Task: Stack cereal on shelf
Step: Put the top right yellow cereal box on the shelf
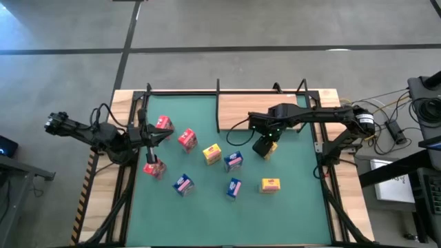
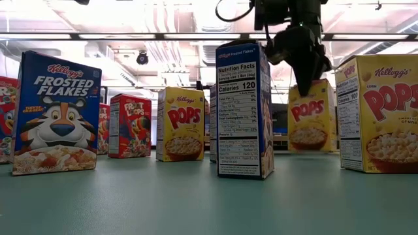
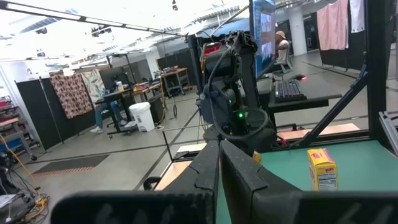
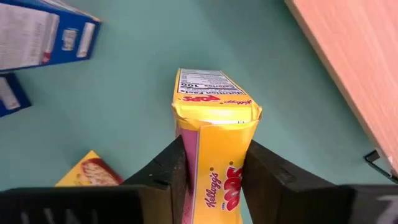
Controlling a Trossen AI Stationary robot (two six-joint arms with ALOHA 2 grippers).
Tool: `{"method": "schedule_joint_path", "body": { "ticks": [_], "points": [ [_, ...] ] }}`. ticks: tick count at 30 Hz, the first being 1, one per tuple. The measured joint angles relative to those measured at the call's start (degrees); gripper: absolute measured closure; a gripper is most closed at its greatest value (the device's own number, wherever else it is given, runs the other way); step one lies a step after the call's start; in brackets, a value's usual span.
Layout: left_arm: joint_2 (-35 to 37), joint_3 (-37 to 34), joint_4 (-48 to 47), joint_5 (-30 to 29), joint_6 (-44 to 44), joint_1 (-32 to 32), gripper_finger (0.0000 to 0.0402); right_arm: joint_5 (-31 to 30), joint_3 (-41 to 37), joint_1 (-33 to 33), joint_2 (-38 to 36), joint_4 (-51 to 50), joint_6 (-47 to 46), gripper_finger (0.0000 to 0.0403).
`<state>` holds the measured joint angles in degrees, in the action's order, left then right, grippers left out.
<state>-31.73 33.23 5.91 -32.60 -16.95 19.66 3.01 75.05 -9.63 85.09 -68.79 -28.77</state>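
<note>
Several tiny cereal boxes stand on the green mat: red (image 1: 163, 123), (image 1: 187, 139), (image 1: 154, 168), yellow (image 1: 212, 153), (image 1: 270, 184), blue (image 1: 233, 161), (image 1: 183, 184), (image 1: 233, 187). My right gripper (image 1: 266, 146) points down, shut on another yellow cereal box (image 4: 214, 134), near the shelf (image 1: 262, 110), a light-wood board with black posts at the far edge. My left gripper (image 3: 219, 146) is shut and holds nothing, level above the mat's left side by the red boxes. My right gripper pinches the yellow box between its two fingers (image 4: 166, 168), one on each of two opposite sides near the top (image 4: 186, 140). The fingers come from above, pointing down. The box is upright, and its bottom (image 2: 307, 147) is slightly above the mat.
A blue box (image 2: 243, 111) and a yellow box (image 2: 382, 111) stand close on either side of the held one in the low view. Black frame posts (image 1: 218, 103) rise along the shelf's edge. Cables and equipment lie beyond the table's right side.
</note>
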Motion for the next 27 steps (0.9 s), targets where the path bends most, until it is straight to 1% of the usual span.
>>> {"method": "schedule_joint_path", "body": {
  "ticks": [7, 11, 14, 18, 20, 22, 27],
  "points": [
    [0.42, 0.0, -0.01, 0.0, -0.07, 0.0, 0.0401, 0.0, 6.06, -0.02, -0.15, -2.26, 3.87, 0.0291],
    [0.44, 0.0, 0.0, 0.0, -0.09, -0.02, 0.0401, -0.91, 10.34, -0.02, -0.15, -2.25, 9.19, 0.0291],
    [0.42, 0.0, -0.02, 0.0, -0.11, 0.0, 0.0401, -6.38, 13.13, -0.11, -0.15, -2.16, 14.67, 0.029],
    [0.44, 0.0, 0.0, 0.0, -0.11, -0.02, 0.0401, -18.74, 15.93, -0.15, -0.15, -1.82, 25.19, 0.029],
    [0.44, 0.0, 0.0, 0.0, -0.11, 0.0, 0.0401, -22.58, 16.48, -0.31, -0.17, -1.23, 30.39, 0.0289],
    [0.44, 0.0, 0.0, 0.0, -0.11, -0.02, 0.0401, -23.2, 16.61, -1.21, -0.17, 0.72, 35.24, 0.0289],
    [0.42, 0.0, 0.02, 0.01, -0.56, 0.0, 0.0401, -22.3, 16.67, -5.42, 1.02, 6.78, 40.55, 0.0289]
  ]
}}
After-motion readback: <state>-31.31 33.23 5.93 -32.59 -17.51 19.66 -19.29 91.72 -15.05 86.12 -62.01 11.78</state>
